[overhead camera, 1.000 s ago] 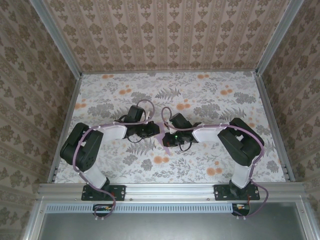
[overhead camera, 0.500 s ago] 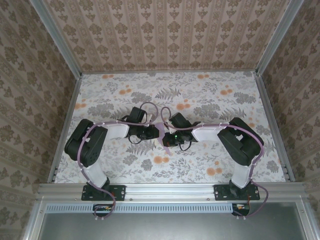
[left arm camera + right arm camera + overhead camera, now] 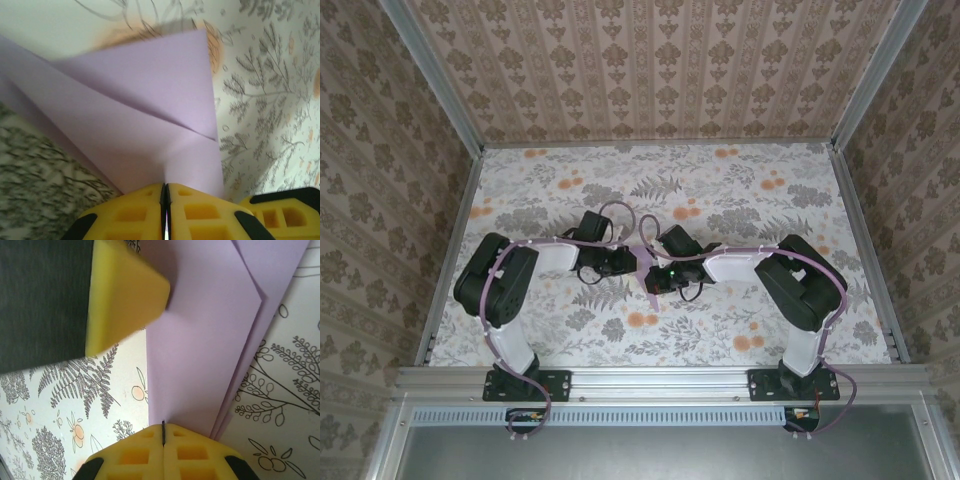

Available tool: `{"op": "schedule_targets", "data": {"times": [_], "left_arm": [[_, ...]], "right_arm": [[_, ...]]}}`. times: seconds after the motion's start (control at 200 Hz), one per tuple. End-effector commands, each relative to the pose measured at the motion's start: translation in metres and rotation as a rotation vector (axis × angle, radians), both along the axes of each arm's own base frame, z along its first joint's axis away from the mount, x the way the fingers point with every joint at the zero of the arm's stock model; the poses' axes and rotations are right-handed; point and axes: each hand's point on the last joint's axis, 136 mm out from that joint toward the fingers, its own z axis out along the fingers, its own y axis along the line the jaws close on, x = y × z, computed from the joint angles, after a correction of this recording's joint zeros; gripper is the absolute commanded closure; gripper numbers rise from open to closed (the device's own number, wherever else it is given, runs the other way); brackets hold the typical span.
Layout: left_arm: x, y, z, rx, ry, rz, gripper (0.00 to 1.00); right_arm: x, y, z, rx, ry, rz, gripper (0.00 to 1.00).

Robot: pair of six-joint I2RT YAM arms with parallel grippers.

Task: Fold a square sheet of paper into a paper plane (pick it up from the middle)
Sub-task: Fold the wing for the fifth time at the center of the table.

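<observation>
So the left tool (image 3: 165, 186) and right tool (image 3: 163, 426) are both clamped tight on the folded lavender paper (image 3: 150, 125). It's held between them, around the middle of the table (image 3: 750, 190).

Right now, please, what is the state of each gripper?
Left gripper: closed, holding the folded purple paper.
Right gripper: closed, holding the same paper.

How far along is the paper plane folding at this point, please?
Done: the lavender-purple paper sheet already shows diagonal creases and layered flaps. In hand: left gripper and right gripper both pinch it shut above the floral table. Left: probably final wing folds.
</observation>
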Motion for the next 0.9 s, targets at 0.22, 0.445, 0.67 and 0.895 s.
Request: {"op": "schedule_targets", "data": {"times": [0.22,0.445,0.67,0.895], "left_arm": [[0.047,0.033,-0.007,0.073,-0.045,0.067,0.87],[0.067,0.051,-0.010,0.082,-0.039,0.097,0.87],[0.077,0.058,0.007,0.064,-0.071,0.100,0.87],[0.049,0.035,0.050,0.000,-0.165,0.060,0.90]], "right_arm": [[-0.054,-0.055,-0.053,-0.256,0.160,0.085,1.00],[-0.054,-0.056,-0.054,-0.258,0.161,0.083,1.00],[-0.051,-0.055,-0.051,-0.248,0.160,0.069,1.00],[-0.047,-0.051,-0.048,-0.237,0.159,0.060,1.00]]}}
